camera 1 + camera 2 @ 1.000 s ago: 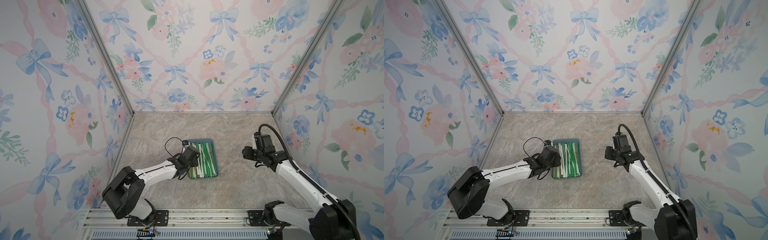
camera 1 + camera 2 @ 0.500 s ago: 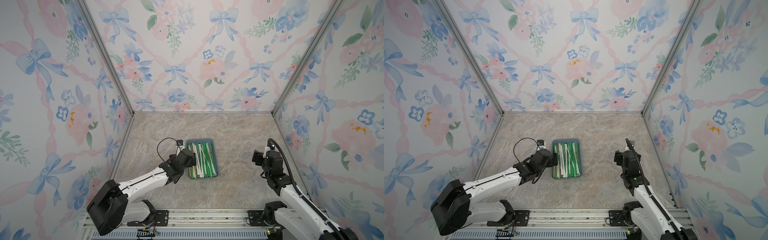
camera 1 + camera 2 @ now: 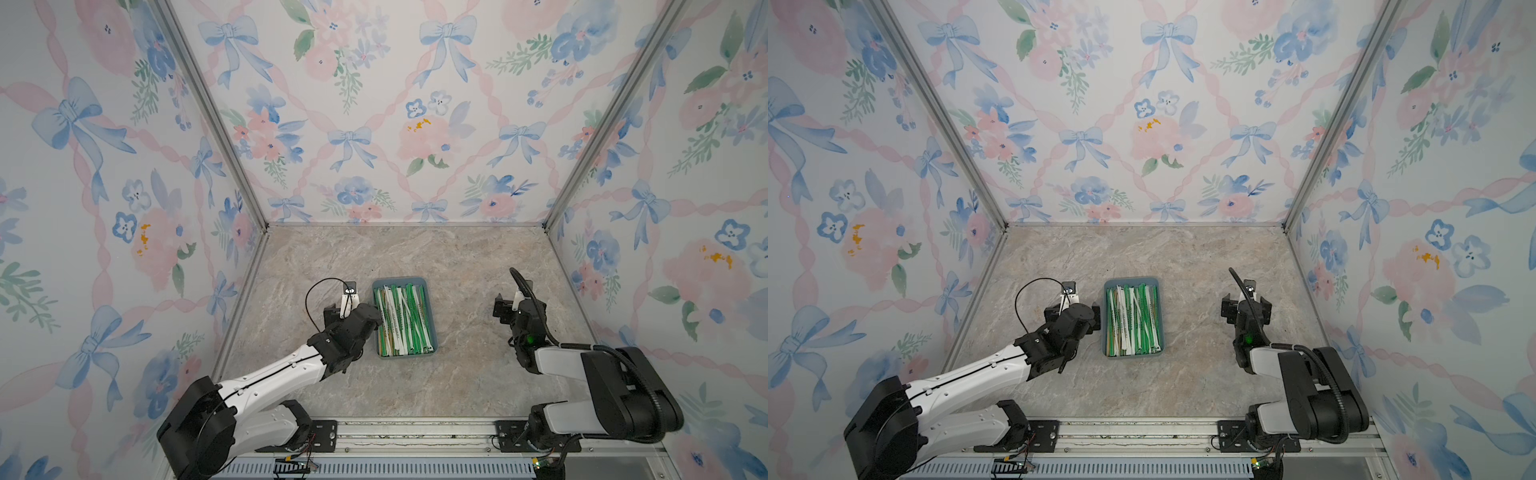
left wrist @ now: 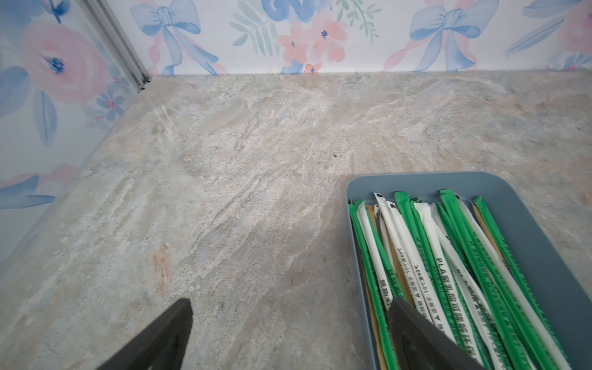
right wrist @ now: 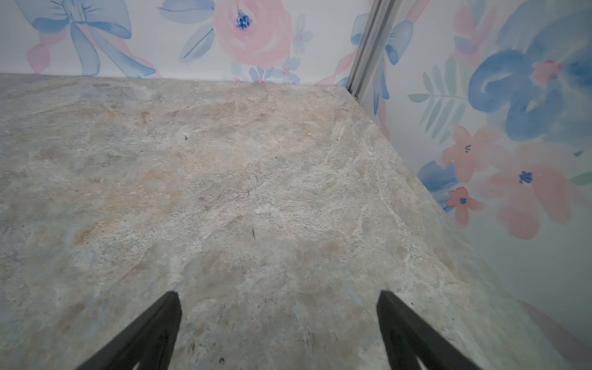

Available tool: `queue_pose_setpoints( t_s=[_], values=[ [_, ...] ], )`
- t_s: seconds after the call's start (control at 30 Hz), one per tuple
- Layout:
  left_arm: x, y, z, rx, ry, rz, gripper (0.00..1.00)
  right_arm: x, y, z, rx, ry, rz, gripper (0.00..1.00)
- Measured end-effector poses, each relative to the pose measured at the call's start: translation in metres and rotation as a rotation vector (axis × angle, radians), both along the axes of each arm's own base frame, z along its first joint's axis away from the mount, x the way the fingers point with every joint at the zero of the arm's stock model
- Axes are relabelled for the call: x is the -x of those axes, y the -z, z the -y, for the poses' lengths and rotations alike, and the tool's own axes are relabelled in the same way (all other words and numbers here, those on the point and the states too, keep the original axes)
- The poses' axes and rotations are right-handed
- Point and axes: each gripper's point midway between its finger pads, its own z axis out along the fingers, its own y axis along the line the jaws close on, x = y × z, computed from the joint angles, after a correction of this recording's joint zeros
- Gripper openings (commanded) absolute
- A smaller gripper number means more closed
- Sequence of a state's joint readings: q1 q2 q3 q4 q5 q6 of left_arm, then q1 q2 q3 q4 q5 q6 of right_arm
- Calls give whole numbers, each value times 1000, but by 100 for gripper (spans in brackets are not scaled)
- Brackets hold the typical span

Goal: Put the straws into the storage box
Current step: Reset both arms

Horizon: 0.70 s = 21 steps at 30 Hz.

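1. The worktop is bare stone in both top views. I see no loose straw anywhere on it, though my own arms hide a patch, so one might lie under them. I judge the task done or all but done, with nothing left to fetch.
2. The storage box sits flat near the middle of the worktop, between my two arms. Its long side runs from my base towards the back wall.
3. The straws all lie inside the box in a loose layer of green, white and a few tan. Their long axis follows the box's, with ends pointing at the back wall and at me, and a few slightly crossed.
4. My left claw is spread wide and empty. It is just beside the box's left side, and one finger looks to hang over that edge.
5. My right claw is likewise spread wide and holds nothing. It is over bare worktop, well apart from the box.
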<state>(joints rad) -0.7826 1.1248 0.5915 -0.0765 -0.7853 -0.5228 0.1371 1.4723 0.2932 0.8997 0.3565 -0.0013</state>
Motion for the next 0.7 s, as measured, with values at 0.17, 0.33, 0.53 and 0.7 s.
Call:
queue_pose_setpoints(
  t_s=[0.17, 0.33, 0.53, 0.7],
  values=[
    [3, -3, -17, -72, -47, 31, 98, -6, 15, -2, -6, -27, -31, 97],
    [0, -4, -35, -161, -90, 66, 98, -25, -5, 2, -36, -35, 22, 97],
    [-13, -3, -79, -216, -200, 138, 98, -26, -4, -1, -45, -55, 18, 97],
    [-25, 8, -113, -272, -265, 153, 98, -26, -4, -1, -46, -59, 15, 97]
  ],
)
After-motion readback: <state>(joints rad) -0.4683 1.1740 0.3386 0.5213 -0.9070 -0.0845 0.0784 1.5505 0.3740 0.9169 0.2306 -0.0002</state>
